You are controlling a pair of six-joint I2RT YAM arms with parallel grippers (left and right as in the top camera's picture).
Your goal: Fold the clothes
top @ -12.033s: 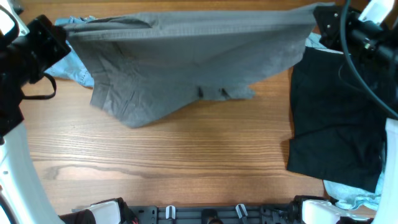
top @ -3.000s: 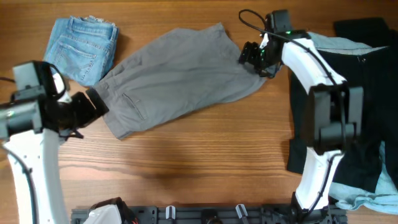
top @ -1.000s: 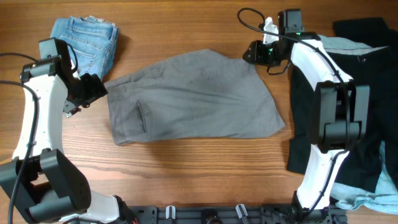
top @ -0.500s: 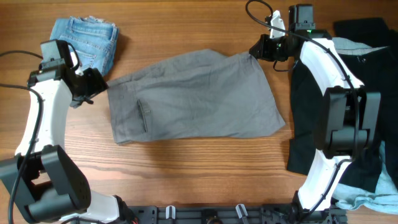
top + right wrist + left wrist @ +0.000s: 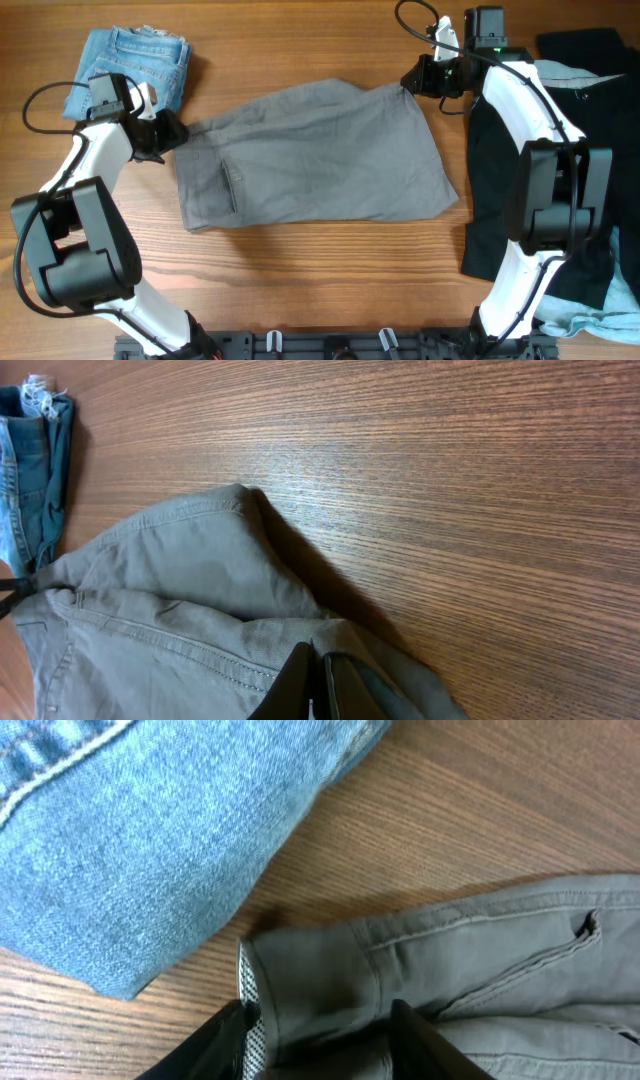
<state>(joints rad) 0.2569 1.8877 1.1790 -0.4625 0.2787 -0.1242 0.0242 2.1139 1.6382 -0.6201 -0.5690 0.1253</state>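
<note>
Probably a robotics lab: a left arm [image 5: 88,175] and right arm [image 5: 520,95] stand mounted at a wooden table [image 5: 300,270].

Both arms reach out, pincers facing each other.
The left pincer [image 5: 172,135] has its fingers [image 5: 243,1025] apart, straddling an edge of the grey shorts [image 5: 320,150], with its white forearm bowed back behind it. The right pincer [image 5: 408,82] is pinched tight on the opposite corner, and its arm arches away behind it.

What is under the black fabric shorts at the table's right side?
A pale-blue fabric garment seems to lie under the black fabric shorts, showing at their far and near edges; the rest is covered.
</note>
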